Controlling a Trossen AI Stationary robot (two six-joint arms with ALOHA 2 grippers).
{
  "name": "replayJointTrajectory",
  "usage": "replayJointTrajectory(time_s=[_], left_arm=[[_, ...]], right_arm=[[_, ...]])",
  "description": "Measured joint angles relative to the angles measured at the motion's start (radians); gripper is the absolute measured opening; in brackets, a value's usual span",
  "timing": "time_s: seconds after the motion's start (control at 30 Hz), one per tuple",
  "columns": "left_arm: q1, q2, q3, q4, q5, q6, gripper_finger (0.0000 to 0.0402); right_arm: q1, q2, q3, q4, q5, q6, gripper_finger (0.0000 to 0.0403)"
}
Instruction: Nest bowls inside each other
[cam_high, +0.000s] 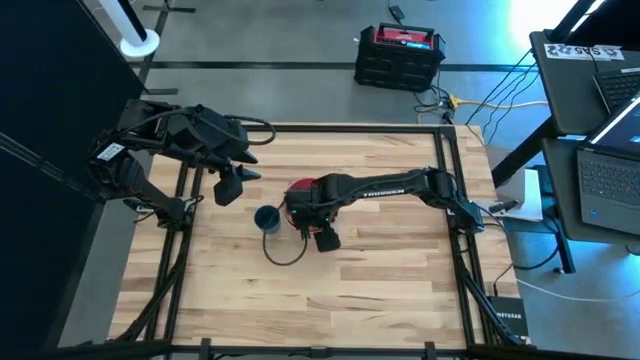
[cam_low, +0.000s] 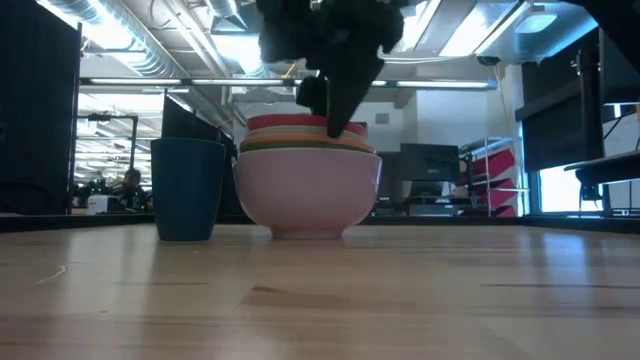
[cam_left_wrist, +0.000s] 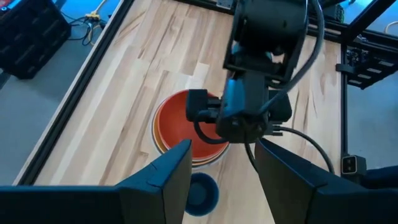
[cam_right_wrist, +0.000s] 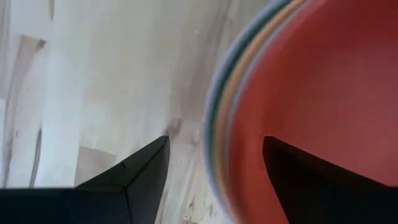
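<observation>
A stack of nested bowls (cam_low: 308, 190) stands on its pale bottom bowl at the table's middle; green and orange rims show under the red top bowl (cam_left_wrist: 180, 124). My right gripper (cam_right_wrist: 214, 180) is open and points down over the stack's near side. One finger is above the red bowl's inside (cam_right_wrist: 323, 93), the other outside the rims (cam_right_wrist: 217, 124); no touch shows. A small dark blue cup (cam_high: 267, 217) stands upright just left of the stack. My left gripper (cam_left_wrist: 224, 174) hangs open, high over the table's far left.
A black cable loop (cam_high: 285, 250) hangs from my right arm over the boards near the stack. Black frame rails (cam_high: 455, 200) run along the table's left and right edges. Bare wood (cam_high: 330, 300) lies across the table's near half.
</observation>
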Motion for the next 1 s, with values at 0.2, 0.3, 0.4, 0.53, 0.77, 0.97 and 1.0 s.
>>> replayJointTrajectory(time_s=[0.2,0.3,0.4,0.53,0.77,0.97,1.0], left_arm=[[0.000,0.000,0.000,0.000,0.000,0.011,0.0160],[0.001,0.000,0.000,0.000,0.000,0.017,0.0160],[0.001,0.000,0.000,0.000,0.000,0.022,0.0160],[0.001,0.000,0.000,0.000,0.000,0.027,0.0160],[0.001,0.000,0.000,0.000,0.000,0.026,0.0160],[0.001,0.000,0.000,0.000,0.000,0.021,0.0160],[0.001,0.000,0.000,0.000,0.000,0.020,0.0160]], right_arm=[[0.000,-0.003,-0.034,0.042,0.003,-0.004,0.0154],[0.000,-0.004,-0.048,0.062,0.005,-0.007,0.0106],[0.000,-0.005,-0.062,0.081,0.006,-0.009,0.0059],[-0.001,-0.008,-0.073,0.090,0.001,-0.015,0.0020],[-0.014,-0.008,-0.072,0.070,0.000,-0.006,0.0006],[-0.035,-0.011,-0.107,0.060,0.000,0.013,0.0002],[-0.038,-0.013,-0.119,0.060,-0.003,0.017,0.0002]])
